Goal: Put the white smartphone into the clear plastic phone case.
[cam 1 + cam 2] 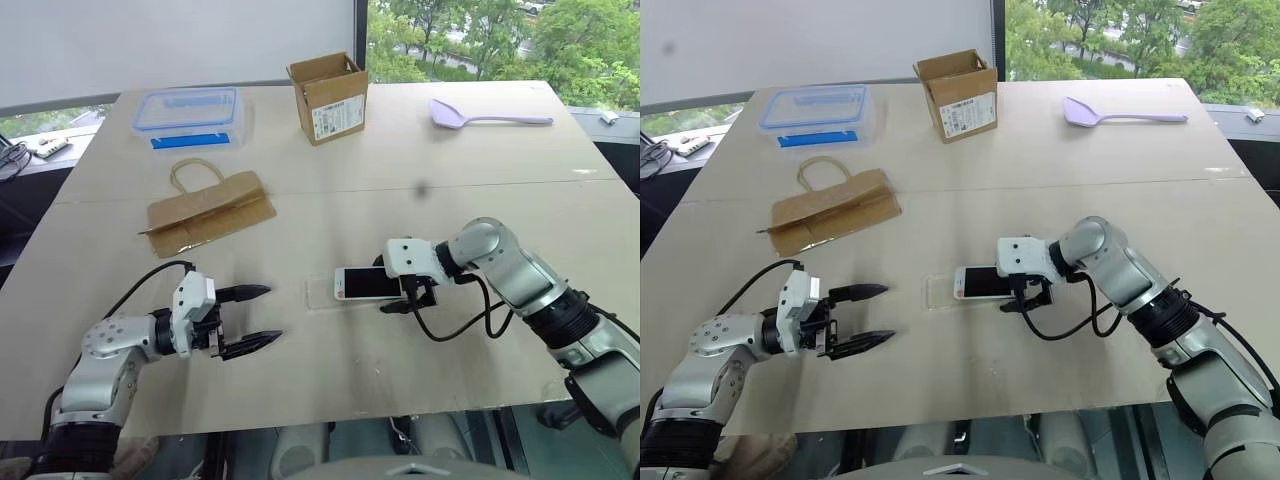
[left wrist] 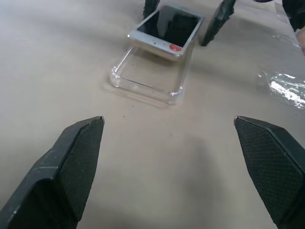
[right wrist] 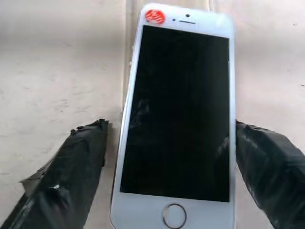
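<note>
Daylight from a window with green trees behind it falls across the pale wooden desk (image 1: 330,200) that carries everything.

At the far left corner sits a clear food box with a blue lid (image 1: 187,112), and nearer, a flattened brown paper bag (image 1: 208,212). Close to the front edge on the left, the left tool (image 1: 248,318) rests just over the desk with its two black fingers spread wide and nothing between them, pointing toward the middle.

Just to its right lies the clear phone case (image 2: 148,76), flat on the desk, open side up, its long axis running left to right. The white phone (image 1: 368,283) lies screen up along that same line. Its left end, marked with a small red sticker, overlaps the right end of the case and sits propped above it, not yet seated inside.

The right tool (image 1: 408,293) straddles the phone's right end, near the home button. Its fingers stand wide on either side of the phone's long edges, and the right wrist view shows a gap at one side, so it seems to have no grip.

A cardboard box (image 1: 329,96) stands at the back centre, and a lilac spatula (image 1: 485,116) lies far right.

The right arm is much the nearer; the phone probably needs sliding leftward along its length and pressing down.
</note>
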Robot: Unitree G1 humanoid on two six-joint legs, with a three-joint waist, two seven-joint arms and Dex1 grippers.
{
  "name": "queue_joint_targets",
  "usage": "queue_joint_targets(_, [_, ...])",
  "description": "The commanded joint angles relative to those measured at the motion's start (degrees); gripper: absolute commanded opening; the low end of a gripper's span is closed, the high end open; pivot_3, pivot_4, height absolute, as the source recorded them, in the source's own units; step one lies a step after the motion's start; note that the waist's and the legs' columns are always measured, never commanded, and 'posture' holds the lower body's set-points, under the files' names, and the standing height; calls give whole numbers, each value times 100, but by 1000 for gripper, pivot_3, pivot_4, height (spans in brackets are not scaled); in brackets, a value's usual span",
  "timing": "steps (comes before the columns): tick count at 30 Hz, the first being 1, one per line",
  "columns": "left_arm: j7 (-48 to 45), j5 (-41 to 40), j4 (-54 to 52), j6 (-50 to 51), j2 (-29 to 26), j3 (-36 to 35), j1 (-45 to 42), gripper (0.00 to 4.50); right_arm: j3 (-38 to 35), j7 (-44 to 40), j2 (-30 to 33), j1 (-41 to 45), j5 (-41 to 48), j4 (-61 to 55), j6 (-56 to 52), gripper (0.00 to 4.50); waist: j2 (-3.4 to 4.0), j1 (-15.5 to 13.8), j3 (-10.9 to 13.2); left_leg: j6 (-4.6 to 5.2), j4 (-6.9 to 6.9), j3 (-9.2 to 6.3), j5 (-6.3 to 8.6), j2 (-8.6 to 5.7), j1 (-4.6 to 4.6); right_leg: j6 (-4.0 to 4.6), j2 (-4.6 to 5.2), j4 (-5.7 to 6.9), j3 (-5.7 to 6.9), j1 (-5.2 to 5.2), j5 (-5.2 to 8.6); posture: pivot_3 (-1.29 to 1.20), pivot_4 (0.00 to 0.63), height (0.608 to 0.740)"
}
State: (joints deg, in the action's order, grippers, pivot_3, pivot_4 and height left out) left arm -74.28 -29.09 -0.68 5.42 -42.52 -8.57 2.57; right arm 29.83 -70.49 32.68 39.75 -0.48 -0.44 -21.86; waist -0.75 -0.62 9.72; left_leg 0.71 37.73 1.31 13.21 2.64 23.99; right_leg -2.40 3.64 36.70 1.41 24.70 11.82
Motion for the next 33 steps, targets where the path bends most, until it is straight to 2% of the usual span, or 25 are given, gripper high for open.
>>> queue_joint_targets(1, [248,-148,-592,260,-52,-122,59,4500,-583,-131,56,54,570,-660,-458,4461,0,-1,1,0,0,0,0,0,0,0,0,0,-1,0,0,0,150,740])
queue_joint_targets(4, [484,-187,-991,529,-21,-69,95,4500,-723,-102,-3,52,828,-827,-761,4461,0,-1,2,0,0,-1,0,0,0,1,0,0,0,-1,-1,0,150,740])
queue_joint_targets(5, [554,-197,-1097,618,-12,-45,78,4500,-698,-71,-42,53,831,-820,-792,3966,0,0,2,0,0,-2,0,0,0,1,0,0,0,-1,0,0,150,740])
queue_joint_targets(7, [668,-216,-1264,787,-1,-15,33,4500,-557,-24,-80,32,721,-758,-702,3407,0,2,2,0,0,-2,0,0,0,0,-1,0,0,-1,0,0,150,740])
queue_joint_targets(9, [770,-246,-1403,964,-3,12,-50,4500,-413,65,-160,23,585,-603,-576,2336,0,4,2,0,0,-2,0,1,-1,-1,-2,0,0,0,0,0,150,740])
queue_joint_targets(18, [901,-323,-1604,1314,-52,-54,-111,4500,-542,809,-739,469,445,137,-1167,2336,0,53,3,0,-1,0,0,1,0,5,-6,1,-3,0,-4,0,150,740])
queue_joint_targets(21, [913,-326,-1614,1309,-46,-80,-65,4500,-556,1218,-920,614,268,468,-1110,1481,0,89,3,0,-2,-1,0,1,-1,4,-6,1,-2,0,-3,0,150,740])
queue_joint_targets(24, [912,-328,-1612,1278,-39,-102,-7,4500,-426,1317,-1021,708,108,703,-824,59,-1,126,3,0,-2,-1,0,1,0,4,-6,1,-3,-1,-3,0,150,740])
queue_joint_targets(33, [789,-268,-1381,1077,-40,-156,107,4500,-146,767,-1023,678,58,648,-552,16,0,141,4,0,-8,-2,0,1,-1,5,-8,1,-5,1,-5,0,150,740])
